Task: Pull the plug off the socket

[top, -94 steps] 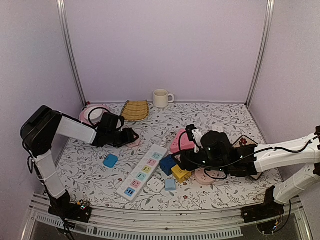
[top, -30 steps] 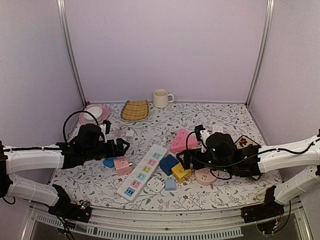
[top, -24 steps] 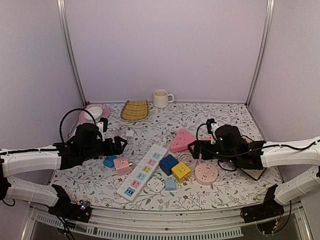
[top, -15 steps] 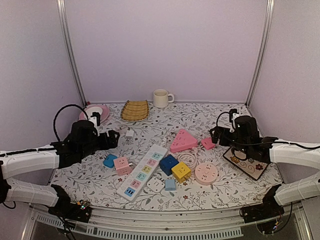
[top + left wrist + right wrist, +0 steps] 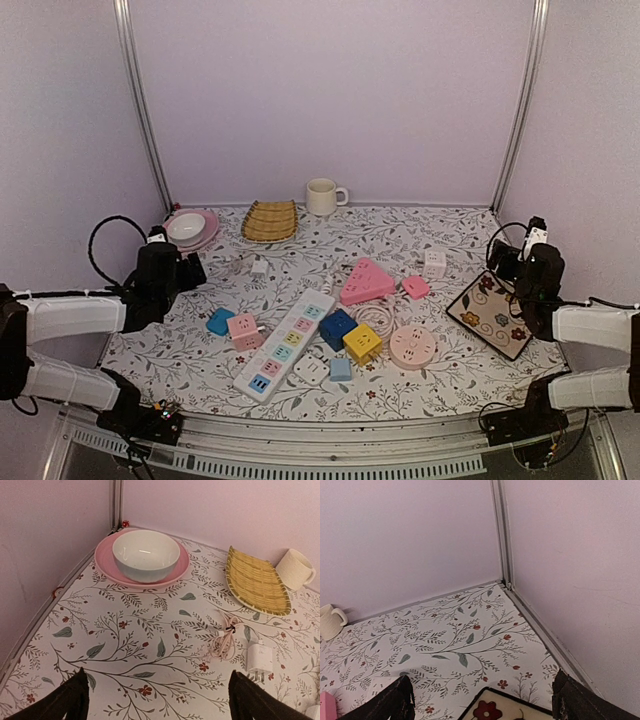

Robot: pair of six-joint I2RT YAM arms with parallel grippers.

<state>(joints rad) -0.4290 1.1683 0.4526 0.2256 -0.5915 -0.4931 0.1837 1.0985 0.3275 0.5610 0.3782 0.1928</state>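
plug: the pink plug (image 5: 243, 327) lies loose on the flowered table (image 5: 200, 360), about 8 o'clock from the middle, just beside the long side of the power strip and not seated in it.
power strip: the white power strip (image 5: 286, 344) lies slantwise, one end near the middle and the other toward 7 o'clock, with all its pastel socket faces showing.
other plugs: a blue plug (image 5: 221, 321) sits just at 9 o'clock of the pink plug. a dark blue cube (image 5: 336, 328) and a yellow cube (image 5: 362, 343) sit side by side at 3 o'clock of the strip. a white plug (image 5: 311, 371) and a pale blue plug (image 5: 341, 369) lie toward 6 o'clock.
other sockets: a pink triangular socket (image 5: 367, 281) is at the middle, and a round pink socket (image 5: 412, 347) is at 4 o'clock.
plate and bowl: a pink plate (image 5: 102, 560) is in the 10 o'clock corner, and a white bowl (image 5: 145, 569) stands upright in it.
woven tray: a yellow woven tray (image 5: 256, 582) is near 12 o'clock, with a cream mug (image 5: 295, 569) just beside it by the back wall.
charger: a white charger (image 5: 260, 658) lies with a thin coiled cord (image 5: 223, 641), between the bowl and the strip.
patterned tray: a patterned tray (image 5: 490, 312) lies at 3 o'clock.
left gripper: the left gripper (image 5: 160, 705) is at 9 o'clock with its fingers spread wide and nothing between them. it faces the plate and bowl, well apart from the pink plug.
right gripper: the right gripper (image 5: 487, 705) is at 3 o'clock with its fingers spread wide, holding nothing. it points at the back right corner.
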